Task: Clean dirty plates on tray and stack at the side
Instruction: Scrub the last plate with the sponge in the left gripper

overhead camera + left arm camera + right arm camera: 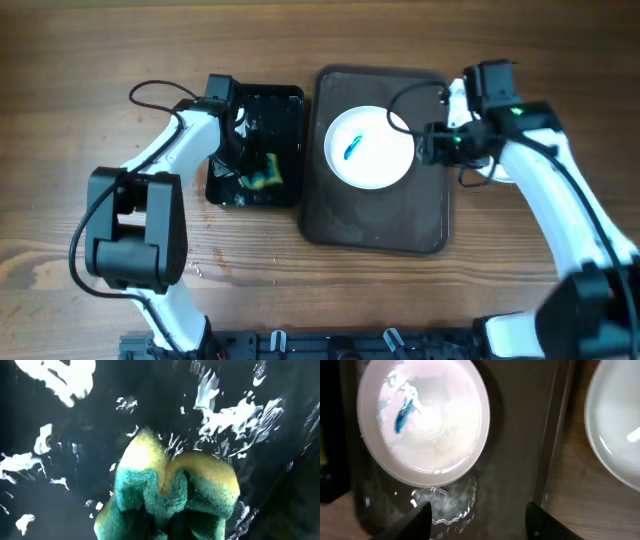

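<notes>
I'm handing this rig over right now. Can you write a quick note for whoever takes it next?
Left gripper: over the black tray, apparently shut on the sponge.
Right gripper: open, empty, above the brown tray beside the smeared plate.
Smeared plate: on the brown tray, blue mark not yet wiped.
Clean plate: plain white, on the table right of the tray.
No third plate visible.
Left to do: wipe the smeared plate, then stack it at the side.
</notes>
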